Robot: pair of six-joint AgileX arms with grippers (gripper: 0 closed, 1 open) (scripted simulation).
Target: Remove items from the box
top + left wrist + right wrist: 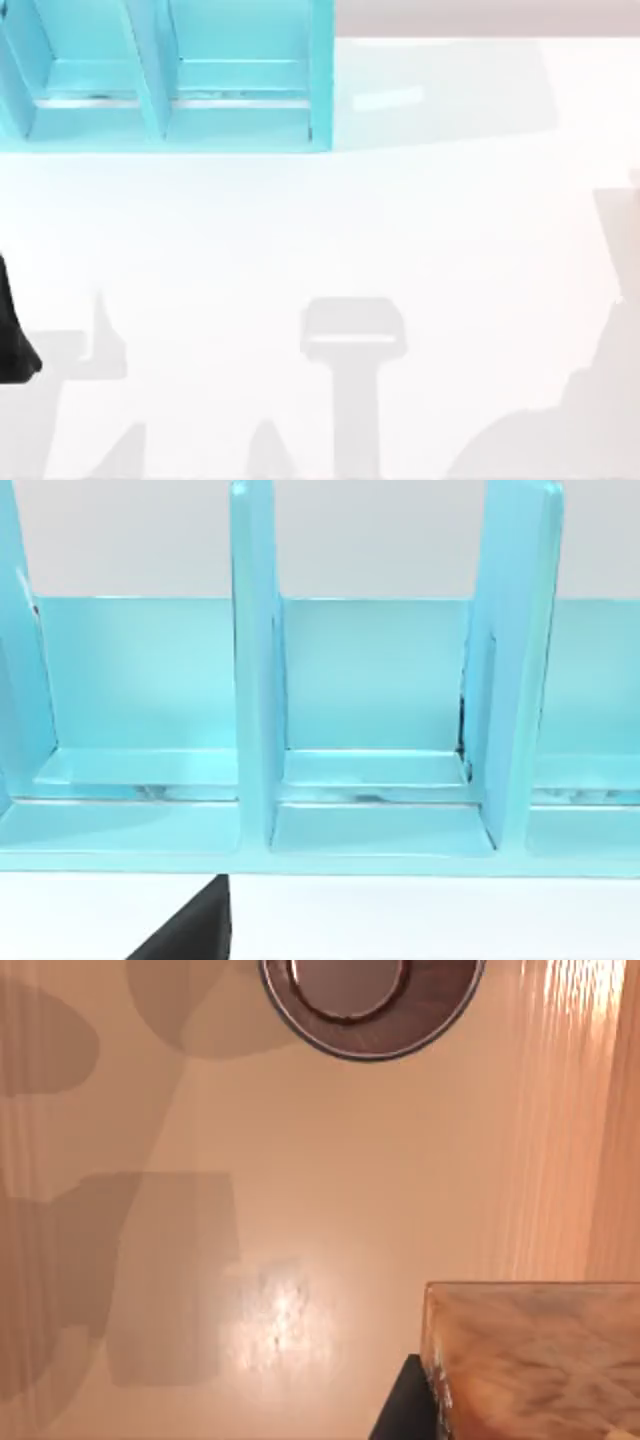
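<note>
The right wrist view looks down into the box, onto its tan floor (330, 1190). A reddish-brown cup (420, 1005) with a greyish inside stands on that floor, seen from above. An orange-brown block (540, 1360) lies close to the camera beside the box's wall (600, 1130). One dark finger (400, 1405) of my right gripper shows right next to the block; I cannot tell whether it touches it. My left arm (15, 335) sits at the table's left edge, and one of its dark fingers (190, 935) points towards a cyan rack.
A cyan rack (160, 90) with upright dividers stands at the back left of the white table (350, 230). The left wrist view faces its compartments (375, 780) from close by. Grey shadows lie across the table's front.
</note>
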